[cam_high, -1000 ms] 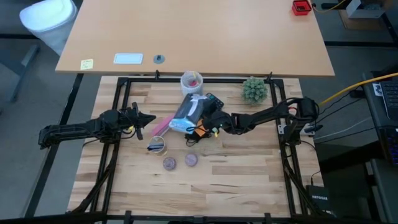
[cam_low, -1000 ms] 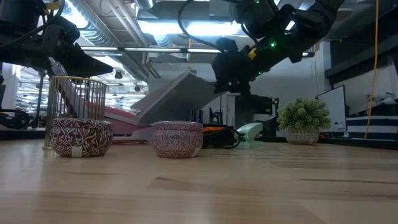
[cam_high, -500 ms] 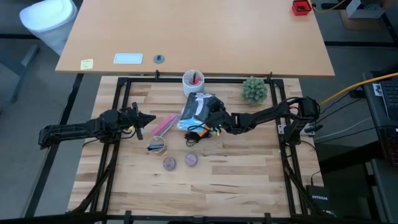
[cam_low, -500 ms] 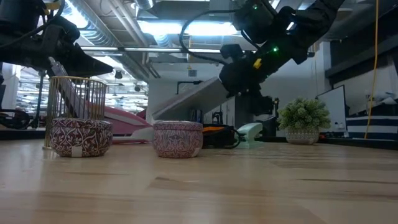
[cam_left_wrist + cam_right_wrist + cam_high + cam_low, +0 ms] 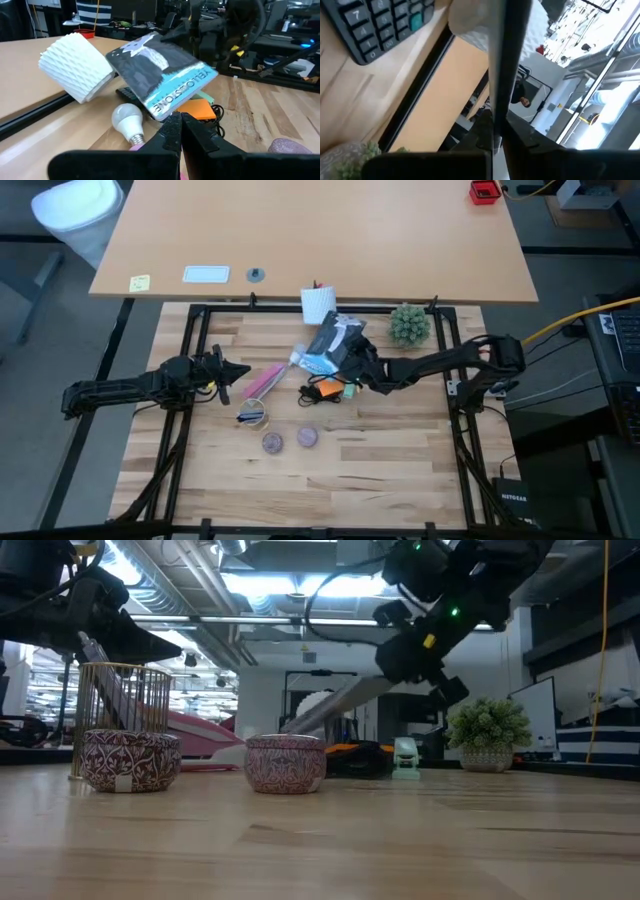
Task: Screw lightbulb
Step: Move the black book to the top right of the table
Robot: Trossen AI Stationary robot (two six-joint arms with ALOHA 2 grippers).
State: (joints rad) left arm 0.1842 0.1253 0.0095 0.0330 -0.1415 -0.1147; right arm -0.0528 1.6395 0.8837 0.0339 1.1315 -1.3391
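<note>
Biggest thing first: the wooden table (image 5: 390, 470), w/ both arms reaching in over it. Right arm comes in from its side and the right gripper (image 5: 352, 352) is clamped on the edge of a book (image 5: 333, 343), the one w/ the blue strip on the cover, holding it tipped up off the table near the back. In the low view the book slants down from that gripper like a ramp. The white patterned cup (image 5: 318, 302) sits just behind it, and the little green plant (image 5: 408, 323) is beside that.

Left gripper (image 5: 232, 371) hangs over its own side, fingers pinched shut on nothing as far as I can tell, close to the pink thing (image 5: 262, 379).

Smaller stuff: an orange item (image 5: 325, 390) w/ black cable under where the book is lifted, two purple discs (image 5: 288, 440) nearer the front.

Lightbulb (image 5: 126, 119) is lying on its side on the table, right next to the lifted book's low edge, between the cup and the left gripper. Nobody's touching it.

Progress imo: basically the clearing stage. Bulb is uncovered but not picked up, and I can't spot a socket anywhere, so grabbing + screwing is all left.
</note>
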